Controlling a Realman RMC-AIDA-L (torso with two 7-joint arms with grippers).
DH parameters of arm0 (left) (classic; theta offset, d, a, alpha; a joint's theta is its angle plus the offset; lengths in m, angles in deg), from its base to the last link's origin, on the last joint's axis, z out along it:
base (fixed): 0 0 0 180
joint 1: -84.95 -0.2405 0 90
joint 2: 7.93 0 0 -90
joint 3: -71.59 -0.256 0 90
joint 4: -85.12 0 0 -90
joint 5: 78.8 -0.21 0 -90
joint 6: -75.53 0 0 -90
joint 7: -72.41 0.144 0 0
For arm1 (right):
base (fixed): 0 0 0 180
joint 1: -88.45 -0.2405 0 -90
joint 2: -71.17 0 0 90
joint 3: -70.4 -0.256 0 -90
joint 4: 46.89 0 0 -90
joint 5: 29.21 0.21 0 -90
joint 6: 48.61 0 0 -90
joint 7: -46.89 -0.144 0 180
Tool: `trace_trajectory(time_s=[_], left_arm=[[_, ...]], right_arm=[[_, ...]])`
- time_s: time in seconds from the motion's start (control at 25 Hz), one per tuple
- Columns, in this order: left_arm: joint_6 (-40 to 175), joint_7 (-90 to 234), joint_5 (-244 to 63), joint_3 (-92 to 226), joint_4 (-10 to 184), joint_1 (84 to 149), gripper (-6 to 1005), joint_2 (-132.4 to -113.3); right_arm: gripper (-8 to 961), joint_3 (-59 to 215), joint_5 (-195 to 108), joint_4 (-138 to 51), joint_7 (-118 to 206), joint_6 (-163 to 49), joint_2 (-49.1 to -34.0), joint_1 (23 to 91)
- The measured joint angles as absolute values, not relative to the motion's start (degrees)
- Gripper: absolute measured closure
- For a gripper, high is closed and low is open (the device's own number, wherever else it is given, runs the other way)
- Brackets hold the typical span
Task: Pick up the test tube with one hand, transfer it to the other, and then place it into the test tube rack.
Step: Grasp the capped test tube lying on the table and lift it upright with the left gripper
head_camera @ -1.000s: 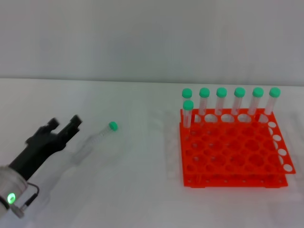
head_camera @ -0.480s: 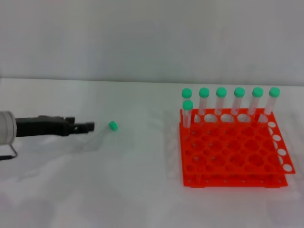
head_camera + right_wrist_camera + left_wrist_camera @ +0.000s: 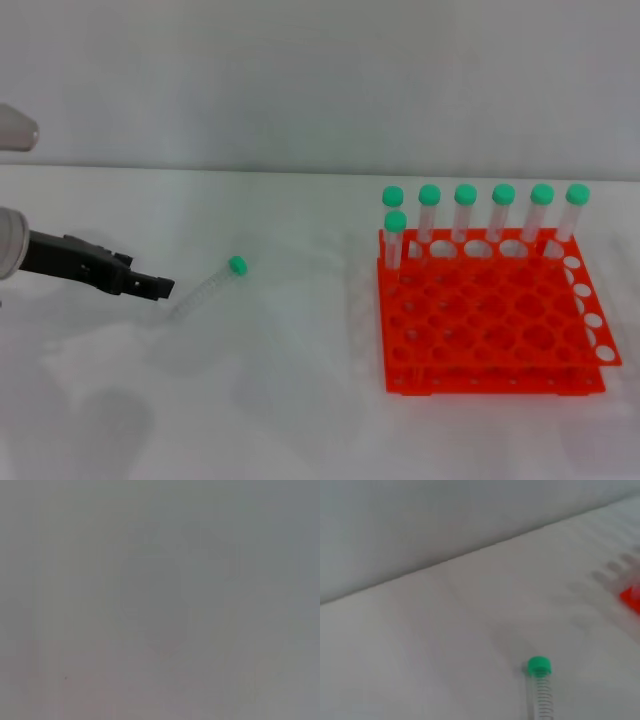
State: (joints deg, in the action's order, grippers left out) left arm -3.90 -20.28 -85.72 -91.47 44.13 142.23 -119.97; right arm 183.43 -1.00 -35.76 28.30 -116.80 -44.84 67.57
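Note:
The test tube [image 3: 205, 289] lies loose on the white table, its green cap toward the rack and its clear body slanting toward me. In the left wrist view the test tube [image 3: 540, 692] is close by, cap up. My left gripper [image 3: 155, 283] reaches in low from the left, open and empty, its tips just left of the tube's conical end and not touching it. The orange-red rack [image 3: 500, 325] stands at the right; a corner of the rack [image 3: 632, 599] shows in the left wrist view. My right gripper is out of view; the right wrist view shows only blank grey.
Several green-capped tubes [image 3: 466, 212] stand upright in the rack's back rows, one of them [image 3: 395, 240] a row nearer at the back left corner. A pale wall rises behind the table.
My left gripper has swung from pointing up beside me to lying low and level, then dropped slightly with its tips close to the tube's lower end. The tube and rack have not moved.

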Motion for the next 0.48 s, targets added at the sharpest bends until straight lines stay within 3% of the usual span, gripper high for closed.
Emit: trace_trajectory(time_s=[0.48], left_arm=[[3.0, -16.8, -93.4, -91.5, 45.6, 145.7, 144, -122.49]], right_arm=[[101, 183.4, -1.0, -35.5, 28.2, -115.2, -44.93, 66.9]])
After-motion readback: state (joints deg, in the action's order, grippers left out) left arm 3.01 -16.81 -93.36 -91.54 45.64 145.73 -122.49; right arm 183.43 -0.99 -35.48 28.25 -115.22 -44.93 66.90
